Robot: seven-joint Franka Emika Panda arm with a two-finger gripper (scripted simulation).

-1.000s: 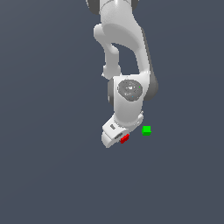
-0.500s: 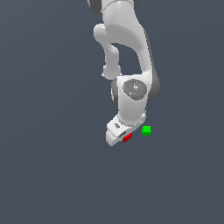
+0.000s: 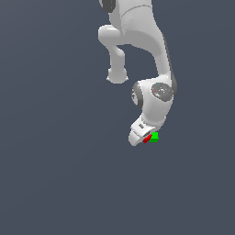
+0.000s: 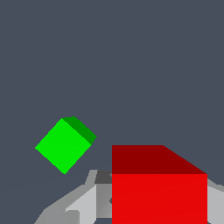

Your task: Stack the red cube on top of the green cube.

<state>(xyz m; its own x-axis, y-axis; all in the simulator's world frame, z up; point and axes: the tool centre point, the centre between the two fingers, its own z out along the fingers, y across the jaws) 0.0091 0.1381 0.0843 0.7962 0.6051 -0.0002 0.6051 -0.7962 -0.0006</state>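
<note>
The red cube [image 4: 159, 192] fills the space between my fingers in the wrist view, so my gripper [image 3: 146, 139] is shut on it. In the exterior view only a sliver of the red cube [image 3: 147, 138] shows under the white hand. The green cube [image 3: 154, 137] lies on the floor right beside it, towards the exterior view's right, partly overlapped by the hand. From the wrist, the green cube [image 4: 64, 144] sits apart from the red one, turned at an angle, with the red cube held above the floor.
The white arm [image 3: 153, 96] rises from the gripper to the top of the exterior view. A plain dark grey floor [image 3: 55, 174] surrounds the cubes.
The arm has carried the red cube towards the exterior view's right and a little up. The gap to the green cube has closed; the green cube has not moved.
</note>
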